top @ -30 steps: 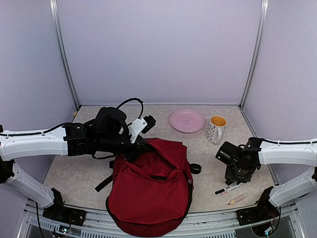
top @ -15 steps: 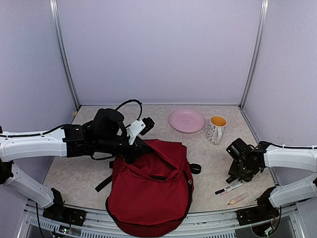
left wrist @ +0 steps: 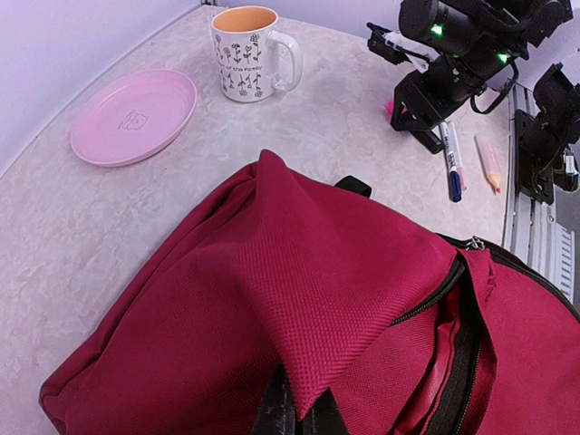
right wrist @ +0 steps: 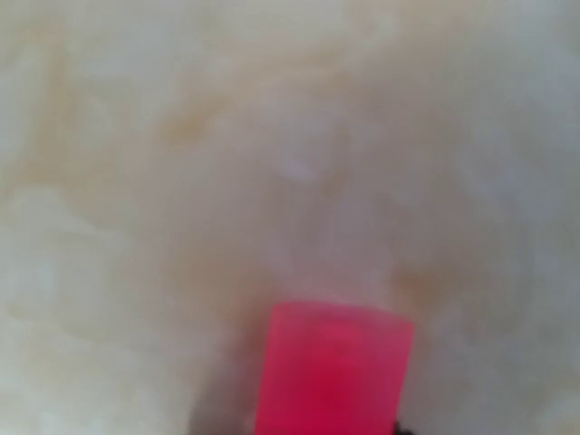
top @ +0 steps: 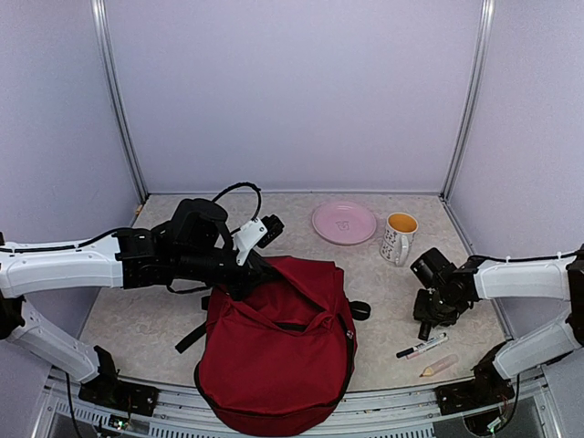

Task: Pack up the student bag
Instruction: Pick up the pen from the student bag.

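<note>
- Crimson woven cloth forms the large, soft-sided student bag (top: 274, 360). It has black zip trim and lies slumped on the near middle of the worktop (top: 146, 319), between the two arms.
- Its mouth gapes in a curved slit, and the top flap is pulled up into a creased peak.
- A flat black webbing strap (top: 190, 338) pokes out on its left, and a small black loop (top: 359, 310) pokes out on its right.
- The left gripper (left wrist: 294, 417) has its dark jaws clenched on the tip of that raised flap, pinching the coarse weave.
- The worktop is a smooth, mottled beige surface with a stone-like pattern.
- The right gripper (top: 425, 327) points down at the worktop, well apart from the bag on its right.
- A blurred bright pink block with squared corners (right wrist: 333, 367) sits at its tips. I cannot tell whether the jaws are gripping it or are loose.
- Just beside that gripper lies a slim white marker with a dark cap (top: 422, 346).
- Near the marker, closer to the front edge, lies a pale peach tapered stick (top: 439, 366).
- Farther back stand a white ceramic mug with a small flower print and an orange inside (top: 399, 237) and, to its left, a round, shallow, glossy pink plate (top: 344, 222).
</note>
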`<state>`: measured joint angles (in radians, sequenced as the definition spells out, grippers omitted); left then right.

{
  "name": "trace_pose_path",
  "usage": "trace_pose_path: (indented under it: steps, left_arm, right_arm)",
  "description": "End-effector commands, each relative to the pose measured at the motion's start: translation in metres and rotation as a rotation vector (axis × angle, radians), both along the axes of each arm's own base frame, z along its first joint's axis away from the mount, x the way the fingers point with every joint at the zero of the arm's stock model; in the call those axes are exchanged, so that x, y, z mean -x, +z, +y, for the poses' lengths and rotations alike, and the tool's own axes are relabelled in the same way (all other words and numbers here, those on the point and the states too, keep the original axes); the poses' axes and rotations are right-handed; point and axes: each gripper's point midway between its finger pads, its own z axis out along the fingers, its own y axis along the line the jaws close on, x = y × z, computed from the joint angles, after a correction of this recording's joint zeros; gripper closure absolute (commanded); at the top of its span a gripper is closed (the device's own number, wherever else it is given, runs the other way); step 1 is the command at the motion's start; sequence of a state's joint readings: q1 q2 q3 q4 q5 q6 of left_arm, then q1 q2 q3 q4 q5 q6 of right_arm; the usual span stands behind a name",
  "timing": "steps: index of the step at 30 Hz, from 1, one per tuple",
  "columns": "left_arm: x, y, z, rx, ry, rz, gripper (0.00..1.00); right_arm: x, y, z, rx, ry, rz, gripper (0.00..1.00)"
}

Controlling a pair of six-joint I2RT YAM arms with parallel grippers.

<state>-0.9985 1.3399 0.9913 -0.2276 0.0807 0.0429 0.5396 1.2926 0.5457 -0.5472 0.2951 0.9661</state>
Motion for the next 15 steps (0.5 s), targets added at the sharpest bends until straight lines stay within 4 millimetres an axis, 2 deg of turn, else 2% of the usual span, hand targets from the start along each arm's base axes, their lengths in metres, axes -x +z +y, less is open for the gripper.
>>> trace_pose_path:
  steps: [1,3,6,9,12,15]
  left_arm:
    - [0.000,0.026,-0.005,0.081,-0.023,-0.040,1.00]
    - [-0.001,0.025,-0.004,0.080,-0.022,-0.041,1.00]
    - [-0.002,0.026,-0.004,0.080,-0.018,-0.042,1.00]
    - [-0.003,0.026,-0.003,0.079,-0.015,-0.044,1.00]
    - [-0.003,0.025,-0.003,0.075,-0.014,-0.042,1.00]
    - [-0.004,0.026,-0.002,0.076,-0.012,-0.045,1.00]
  right_arm:
    - [-0.005,-0.011,0.033,-0.101,0.175,0.061,0.54]
    - [-0.007,-0.014,0.044,-0.122,0.232,0.092,0.61]
    - [-0.011,-0.018,0.050,-0.106,0.270,0.123,0.70]
    - [-0.017,-0.015,0.057,-0.106,0.295,0.110,0.74]
    - [-0.023,-0.001,0.071,-0.152,0.344,0.078,0.79]
    - [-0.032,0.027,0.088,-0.191,0.414,-0.007,0.80]
